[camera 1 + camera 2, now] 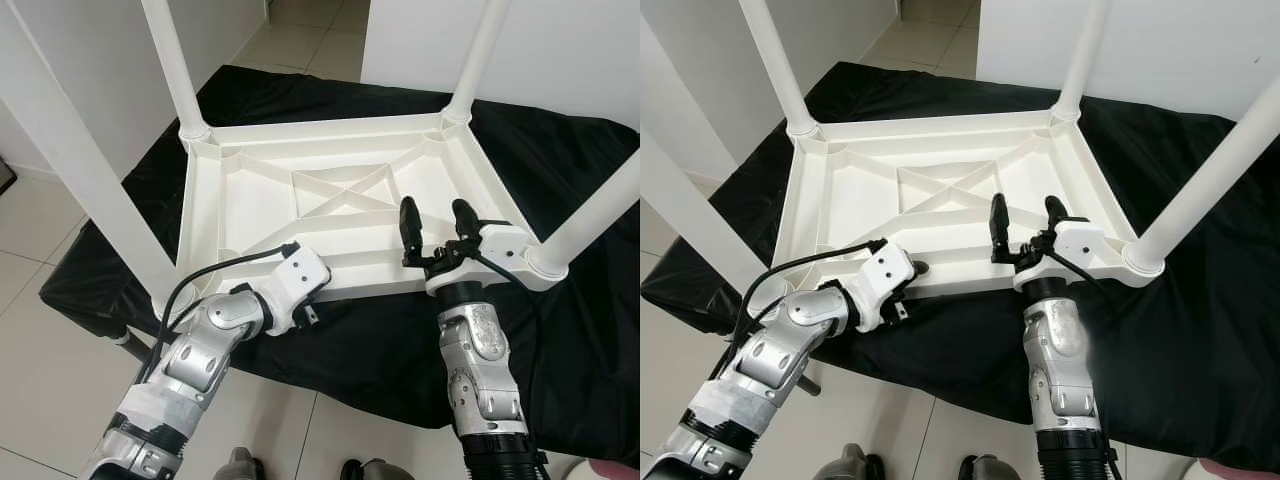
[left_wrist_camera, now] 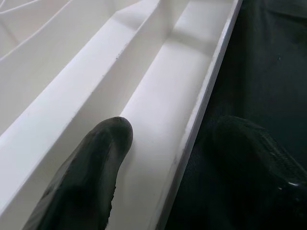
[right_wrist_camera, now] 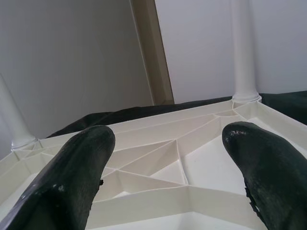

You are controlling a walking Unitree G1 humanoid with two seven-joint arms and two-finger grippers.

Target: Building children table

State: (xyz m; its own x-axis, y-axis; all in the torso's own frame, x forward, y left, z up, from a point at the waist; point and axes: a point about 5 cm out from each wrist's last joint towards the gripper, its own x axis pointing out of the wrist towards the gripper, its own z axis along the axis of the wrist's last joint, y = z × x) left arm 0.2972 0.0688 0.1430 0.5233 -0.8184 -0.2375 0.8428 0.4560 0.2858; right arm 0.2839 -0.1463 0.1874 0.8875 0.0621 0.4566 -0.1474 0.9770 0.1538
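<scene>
Item: white plastic children's table (image 1: 340, 195), upside down on a black cloth (image 1: 560, 330), ribbed underside facing up. The shallow compartments between the ribs held nothing apart from gripper fingers. Four white legs (image 1: 175, 65) stood upright in the corner sockets.

Left gripper (image 1: 912, 285): at the near rim of the table, towards the near-left corner. The left wrist view showed one finger (image 2: 84, 184) inside the channel along the rim and the other over the black cloth outside, the rim wall between them. The pads did not visibly press on the wall, so whether they clamped it could not be told.

Right gripper (image 1: 437, 228): at the near rim close to the near-right leg (image 1: 590, 215), pointing forward, about level, fingers spread apart and holding nothing. The wrist housing sat just beside that corner.

Surface and room: the cloth covered a low support; pale floor tiles (image 1: 40, 350) surrounded it, with white walls (image 1: 560, 50) behind.

View differences: the right wrist view took in the two far legs, the crossed ribs and a tan door frame (image 3: 151, 52) against the wall. The eye views showed both silver arms and dark shapes at the bottom edge, too cropped to identify.
</scene>
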